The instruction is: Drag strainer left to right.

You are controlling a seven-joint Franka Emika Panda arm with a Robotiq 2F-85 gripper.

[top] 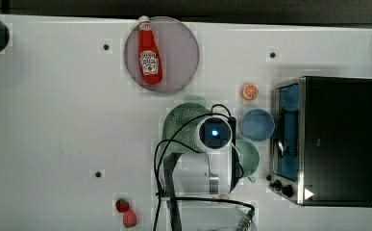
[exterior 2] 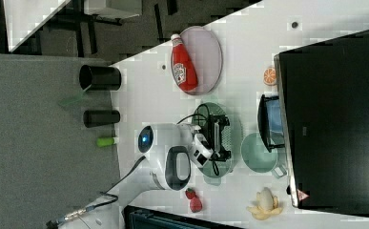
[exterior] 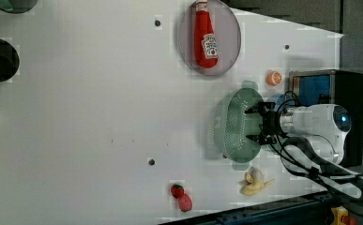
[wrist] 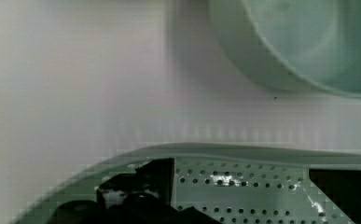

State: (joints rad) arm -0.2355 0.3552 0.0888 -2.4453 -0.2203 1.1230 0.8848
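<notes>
The strainer (top: 178,124) is a pale mint-green oval colander with many small holes, standing near the table's middle, and my arm covers part of it in the top view. In the left view my gripper (exterior: 254,124) hangs open over the right part of the strainer (exterior: 235,123), one finger (exterior: 253,110) toward each end of the oval. The right view shows the gripper (exterior 2: 223,137) spread across the strainer (exterior 2: 233,128). In the wrist view the strainer's perforated wall (wrist: 243,175) lies between the two dark fingers (wrist: 157,175), and nothing is clamped.
A mint cup (top: 249,156) and a blue bowl (top: 257,124) stand just beside the strainer, with a toaster oven (top: 335,139) beyond them. An orange slice (top: 250,91), a ketchup bottle (top: 149,53) on a round plate (top: 181,53), strawberries (top: 126,211) and a banana (exterior: 255,183) lie around.
</notes>
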